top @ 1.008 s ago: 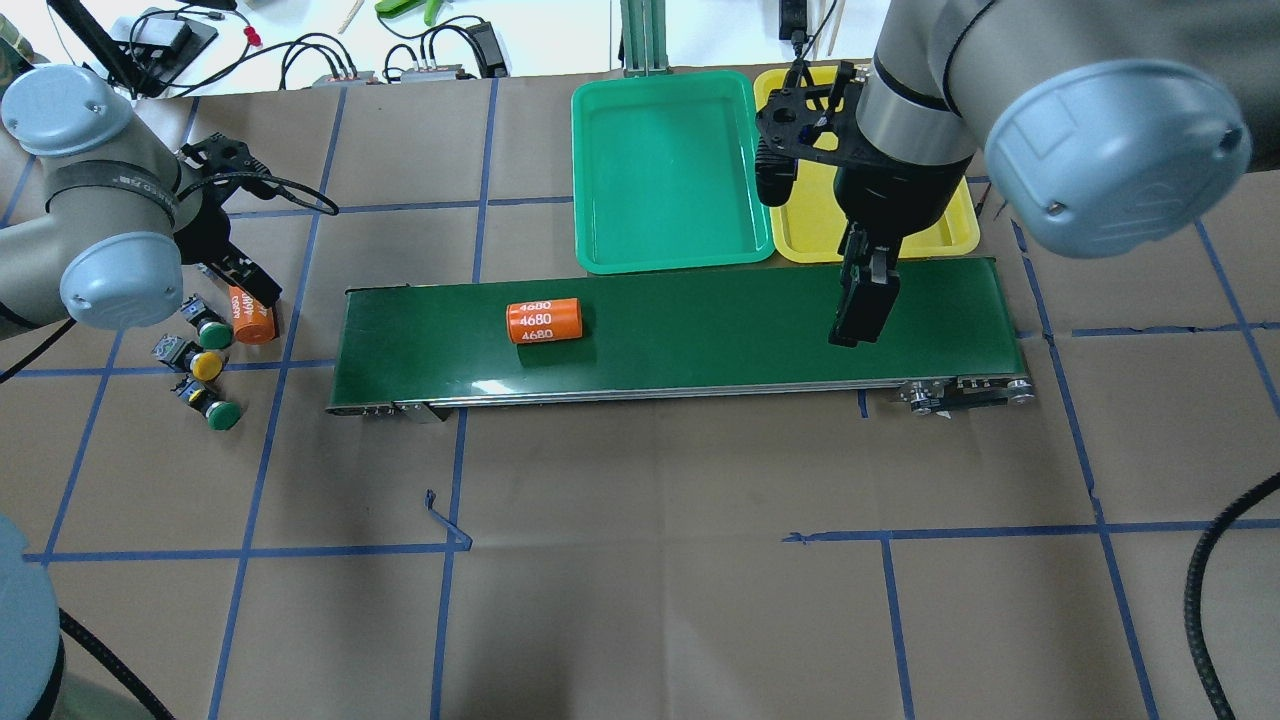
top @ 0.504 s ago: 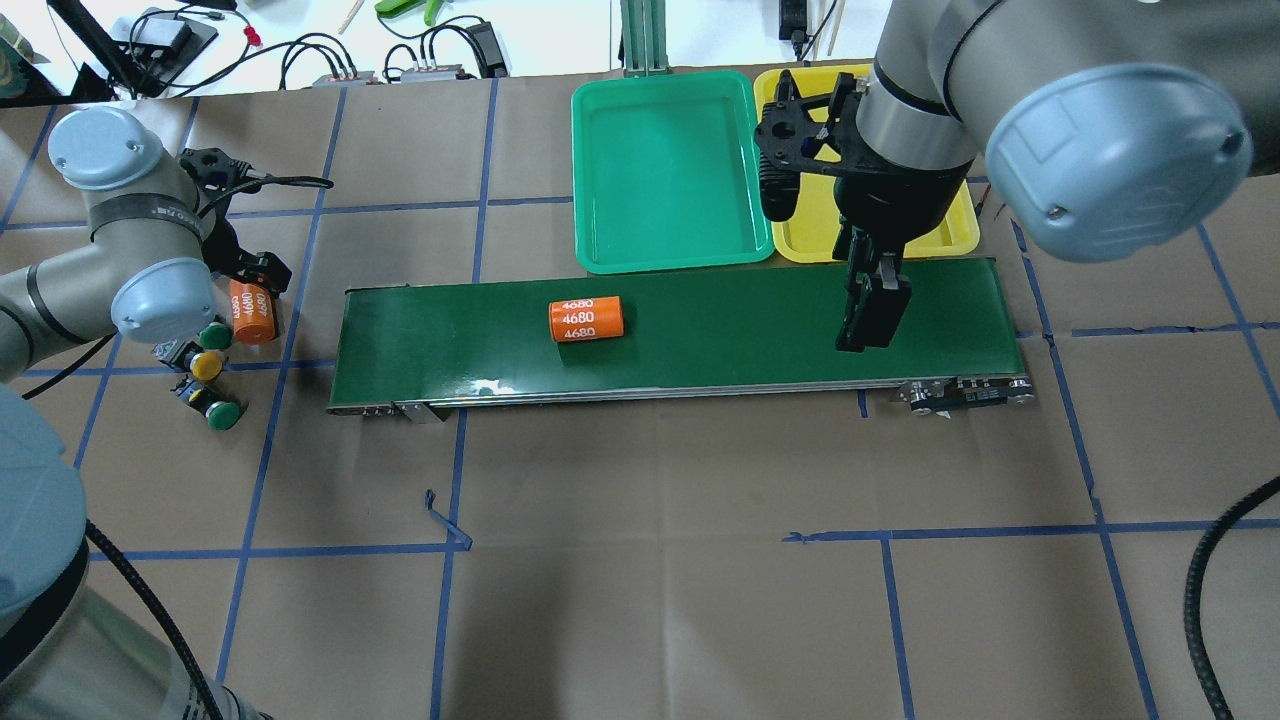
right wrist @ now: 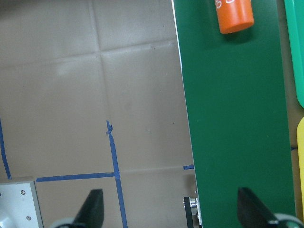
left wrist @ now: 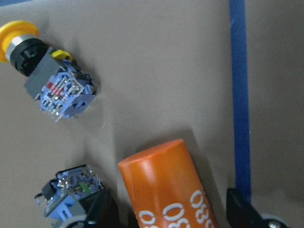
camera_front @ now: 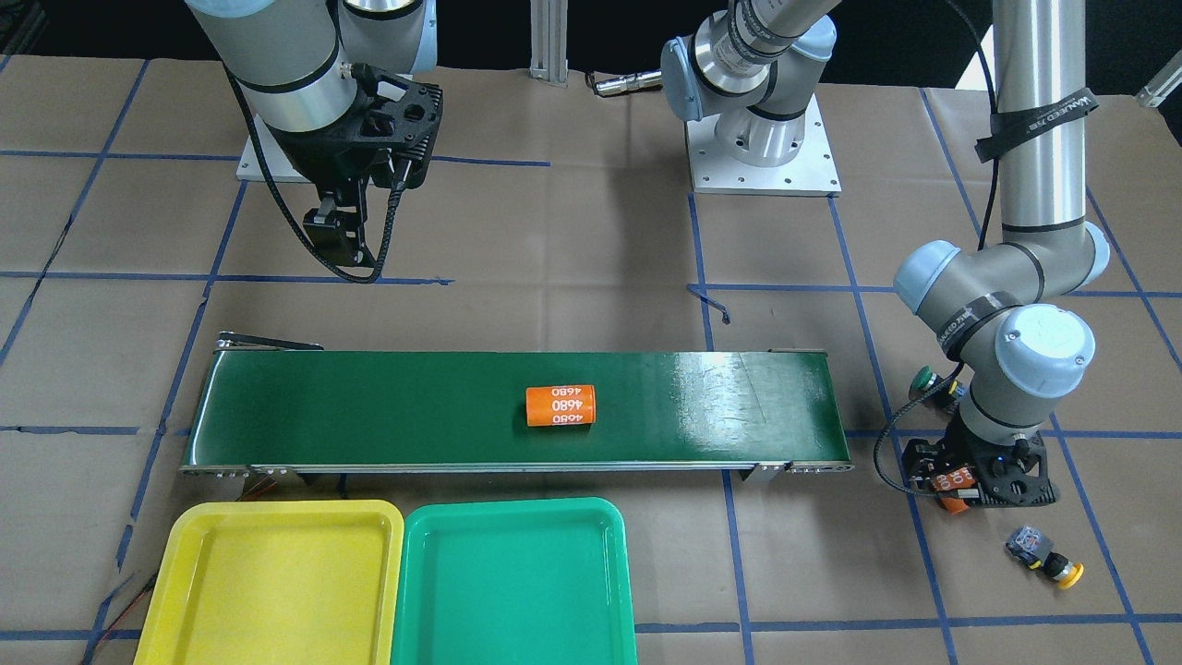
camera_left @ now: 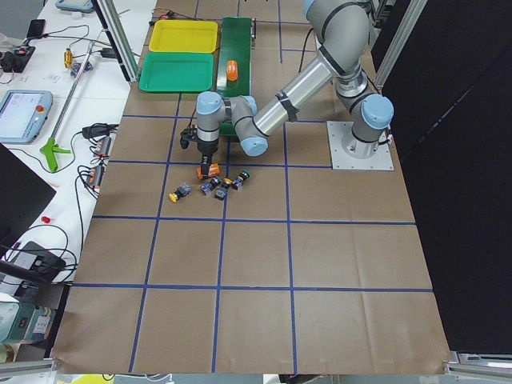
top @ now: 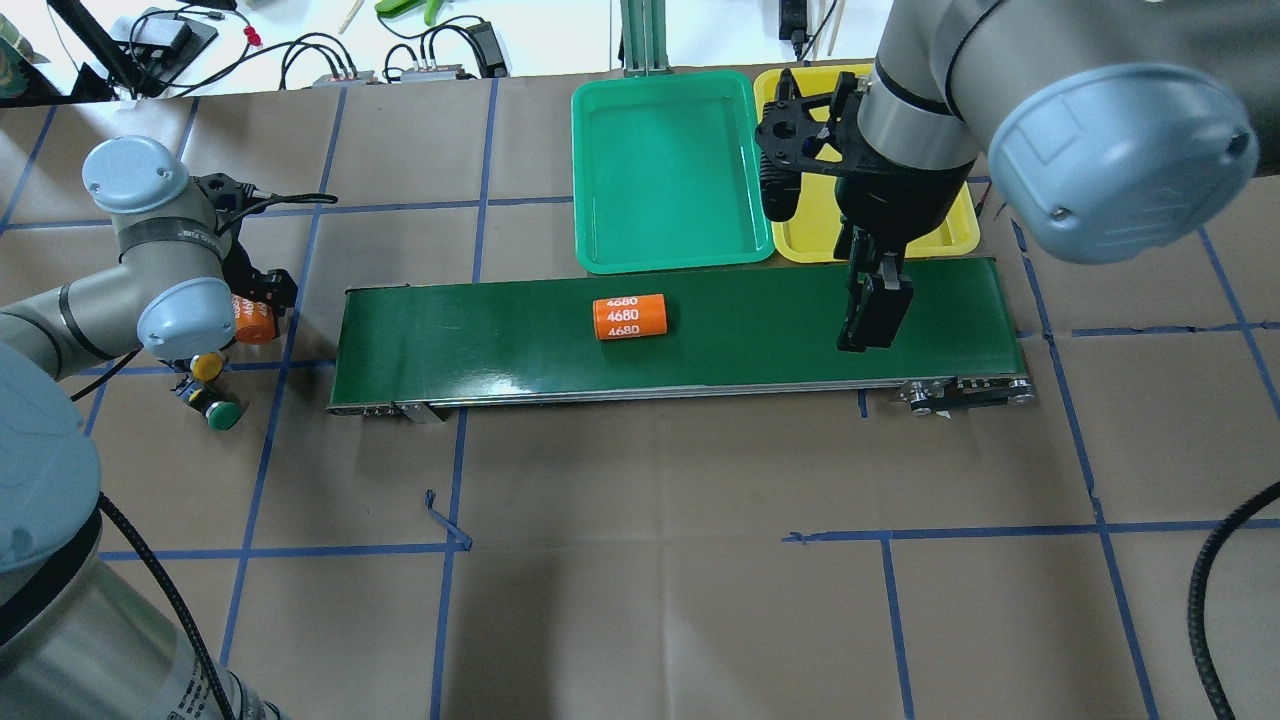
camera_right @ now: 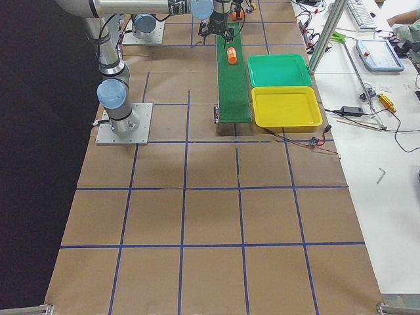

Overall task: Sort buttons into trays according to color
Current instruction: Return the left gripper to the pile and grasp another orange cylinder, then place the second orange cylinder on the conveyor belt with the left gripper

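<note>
Beside the belt's left end lie the buttons: a yellow one (top: pixel 207 367), a green one (top: pixel 222 413), and a lone yellow one (camera_front: pixel 1048 559) farther out. In the left wrist view a yellow button (left wrist: pixel 42 71) and a second button's blue-grey body (left wrist: pixel 69 194) lie on the paper. My left gripper (left wrist: pixel 168 216) is open, low over the paper, its fingers astride an orange "4680" cylinder (left wrist: pixel 166 190). Over the belt's right part my right gripper (top: pixel 875 315) hangs open and holds nothing. The green tray (top: pixel 665 170) and the yellow tray (top: pixel 960 225) sit behind the belt.
A long dark green conveyor belt (top: pixel 700 370) crosses the table, with another orange "4680" cylinder (top: pixel 630 317) lying on it near the middle. Cables and tools lie on the white bench (top: pixel 300 40) beyond the table's far edge.
The cylinder on the belt has travelled to the right. My left arm has swung in and its gripper has come down over the other orange cylinder. The right gripper has barely moved.
</note>
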